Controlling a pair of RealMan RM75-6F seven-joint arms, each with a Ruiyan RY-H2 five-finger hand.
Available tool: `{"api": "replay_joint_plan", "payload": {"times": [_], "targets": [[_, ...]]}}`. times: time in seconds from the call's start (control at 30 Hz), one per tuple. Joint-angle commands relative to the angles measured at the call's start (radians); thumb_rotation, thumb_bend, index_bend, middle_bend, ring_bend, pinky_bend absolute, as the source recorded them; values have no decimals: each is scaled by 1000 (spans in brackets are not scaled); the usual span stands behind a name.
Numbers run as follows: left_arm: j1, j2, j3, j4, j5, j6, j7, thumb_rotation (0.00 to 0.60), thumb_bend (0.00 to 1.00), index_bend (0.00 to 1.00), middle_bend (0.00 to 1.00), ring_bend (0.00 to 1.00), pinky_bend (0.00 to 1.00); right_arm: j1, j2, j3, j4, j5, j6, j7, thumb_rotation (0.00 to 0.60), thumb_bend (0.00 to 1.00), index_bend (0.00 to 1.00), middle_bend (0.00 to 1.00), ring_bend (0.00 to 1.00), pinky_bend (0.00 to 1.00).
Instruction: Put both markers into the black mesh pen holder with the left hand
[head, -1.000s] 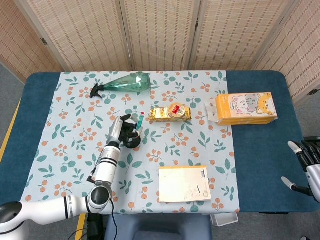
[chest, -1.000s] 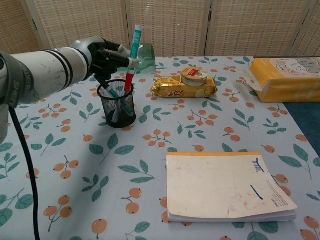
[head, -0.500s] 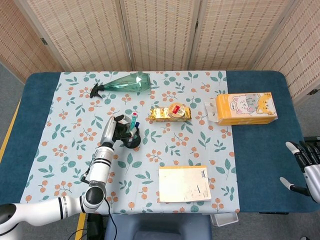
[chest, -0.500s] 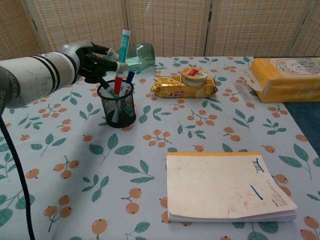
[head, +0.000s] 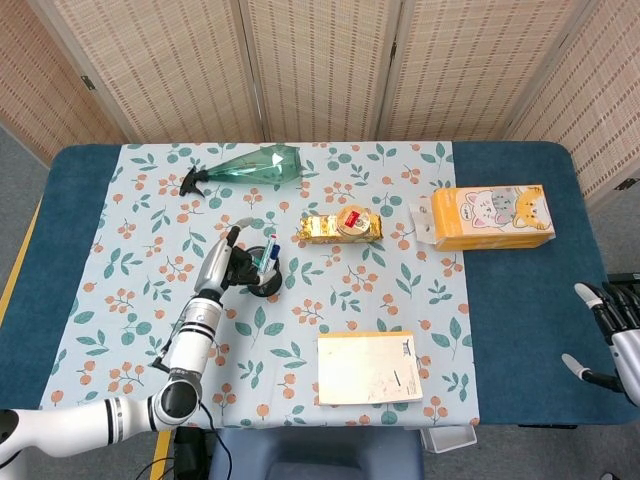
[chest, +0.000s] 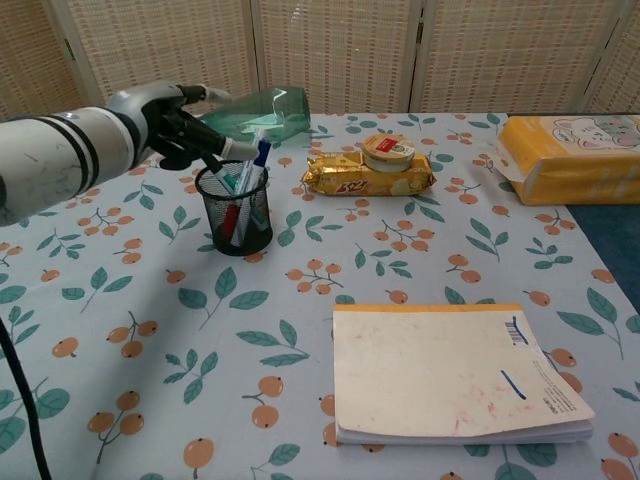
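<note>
Left hand (chest: 172, 120): hovering just over the pen holder (chest: 234, 210), fingers spread, holding nothing.
Markers (chest: 237, 196): standing inside, under the fingers.

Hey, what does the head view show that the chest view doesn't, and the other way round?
Only the head view shows the right robot hand, idle over the table's right end, and the whole spray bottle with its black trigger.

Only the chest view shows the markers through the mesh and the left robot hand close up beside the holder's rim.

Both show the black mesh pen holder, spray bottle, gold snack pack, orange cat box and notebook.
</note>
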Motion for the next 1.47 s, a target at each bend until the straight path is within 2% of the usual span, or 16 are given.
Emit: {"api": "replay_joint_plan", "payload": {"times": [0.03, 0.17, 0.23, 0.3, 0.37, 0.43, 0.53, 0.63, 0.83, 0.93, 1.07, 1.2, 1.47], "targets": [[63, 143, 90, -202, 102, 78, 114, 600, 201, 96, 893, 808, 919, -2, 1, 1, 0, 2, 3, 3, 600, 190, 53, 82, 40, 0], [157, 345, 214, -430, 230, 194, 272, 600, 181, 28, 719, 629, 846, -6, -1, 4, -2, 6, 10, -1, 600, 190, 53, 82, 40, 0], [216, 452, 291, -517, 307, 239, 327, 600, 171, 3, 594, 512, 790, -5, -4, 3, -7, 8, 4, -13, 600, 190, 53, 82, 40, 0], [267, 534, 358, -558, 381, 263, 346, 600, 170, 0, 464, 406, 719, -2, -6, 3, -14, 12, -6, -30, 600, 190, 53, 82, 40, 0], [330, 604, 435, -549, 498, 297, 348, 600, 169, 0, 350, 319, 653, 1, -10, 3, -25, 21, -21, -54, 600, 190, 53, 82, 40, 0], [394, 639, 505, -485, 615, 351, 352, 600, 167, 0, 249, 231, 589, 2, -15, 7, -36, 38, -33, -83, 600, 190, 53, 82, 40, 0], [481, 634, 570, -358, 702, 442, 382, 600, 157, 0, 103, 103, 526, 1, -25, 16, -54, 74, -49, -131, 600, 190, 53, 82, 40, 0], [551, 582, 591, -222, 731, 513, 381, 600, 151, 0, 19, 53, 503, -1, -37, 29, -74, 121, -64, -192, 600, 190, 53, 82, 40, 0], [650, 458, 562, 52, 748, 615, 261, 600, 150, 0, 0, 31, 474, -11, -81, 79, -117, 246, -57, -322, 600, 191, 53, 82, 40, 0], [674, 421, 546, 144, 748, 618, 196, 600, 150, 0, 0, 19, 424, -14, -105, 95, -136, 299, -57, -380, 600, 192, 53, 82, 40, 0], [674, 430, 542, 179, 770, 582, 139, 600, 150, 0, 0, 0, 354, -13, -117, 102, -160, 326, -70, -401, 600, 193, 53, 82, 40, 0], [673, 442, 550, 187, 817, 553, 83, 600, 150, 0, 0, 0, 330, -14, -121, 100, -167, 315, -69, -396, 600, 194, 53, 82, 40, 0], [683, 431, 548, 182, 868, 544, 105, 600, 149, 0, 0, 0, 324, -10, -110, 91, -143, 282, -84, -359, 600, 194, 53, 82, 40, 0]]}}
